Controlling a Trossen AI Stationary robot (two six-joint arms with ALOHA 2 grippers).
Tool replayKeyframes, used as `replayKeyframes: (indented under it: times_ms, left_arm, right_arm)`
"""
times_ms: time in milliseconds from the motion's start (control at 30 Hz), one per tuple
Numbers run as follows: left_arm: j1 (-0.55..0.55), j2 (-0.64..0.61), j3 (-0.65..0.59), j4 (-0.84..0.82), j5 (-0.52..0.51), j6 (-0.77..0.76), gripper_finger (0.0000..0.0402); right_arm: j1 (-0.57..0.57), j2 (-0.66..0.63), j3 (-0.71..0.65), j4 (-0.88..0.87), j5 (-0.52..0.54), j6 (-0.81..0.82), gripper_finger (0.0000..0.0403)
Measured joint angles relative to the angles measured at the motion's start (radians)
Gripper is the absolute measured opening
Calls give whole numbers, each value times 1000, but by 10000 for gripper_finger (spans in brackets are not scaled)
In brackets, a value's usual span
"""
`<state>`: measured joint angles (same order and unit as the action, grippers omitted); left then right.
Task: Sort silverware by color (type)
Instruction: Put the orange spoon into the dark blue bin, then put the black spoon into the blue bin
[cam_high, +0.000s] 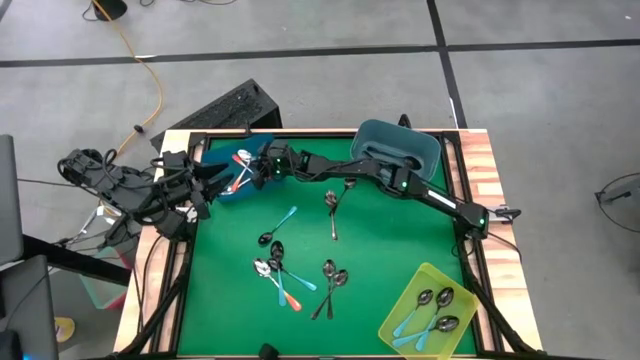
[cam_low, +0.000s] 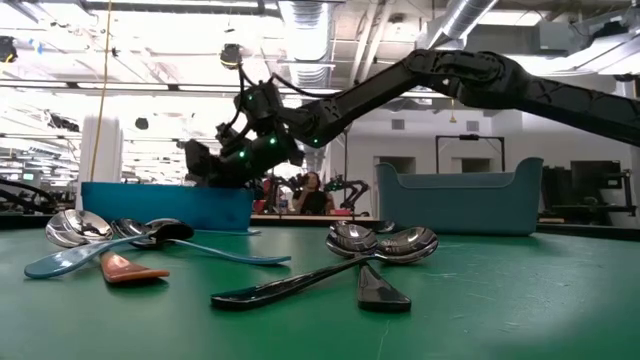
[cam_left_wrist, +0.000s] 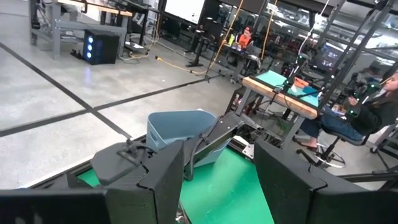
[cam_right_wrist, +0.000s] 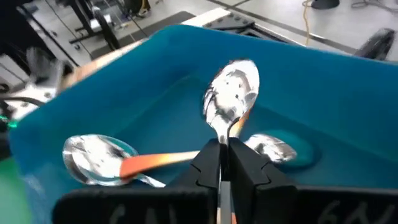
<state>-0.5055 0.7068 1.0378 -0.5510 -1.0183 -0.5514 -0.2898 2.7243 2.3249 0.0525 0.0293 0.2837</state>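
From above, the right gripper reached across the green table to the bright blue bin at the far left corner, its jaws narrowed on a spoon with a shiny bowl and an orange-red handle. That spoon's long axis ran out from the fingers over the bin's floor, bowl leading left. The left gripper waited just beside the bin's near left edge, jaws part open. Loose spoons lay scattered mid-table at mixed angles, leaving open green felt along the right side; a yellow bin at the near right corner held blue-handled ones, and a grey-blue bin sat far right.

From table height, the right arm came down from the upper right to the blue bin's rim. Spoons lay flat in the foreground.

The left wrist view showed its two dark fingers spread apart, with the grey-blue bin beyond.

The right wrist view showed the held spoon pinched at its neck, bowl pointing away into the bin, above an orange-handled spoon lying on the floor.
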Motion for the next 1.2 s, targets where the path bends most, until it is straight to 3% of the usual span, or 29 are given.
replayKeyframes:
  times_ms: [567, 767, 1000, 1200]
  left_arm:
    - [0, 0, 0, -27, 1, -34, 179]
    - [0, 0, 0, -26, 1, -41, 179]
    - [0, -1, 0, -13, 36, -87, 179]
    - [0, -1, 0, -12, 103, -119, 179]
  right_arm:
    - [2, -2, 0, 14, -11, -4, 57]
    - [-16, -71, 0, 19, -61, -4, 57]
    - [-53, -229, 3, -162, -82, -6, 57]
    - [-74, -436, 2, -490, -110, -136, 57]
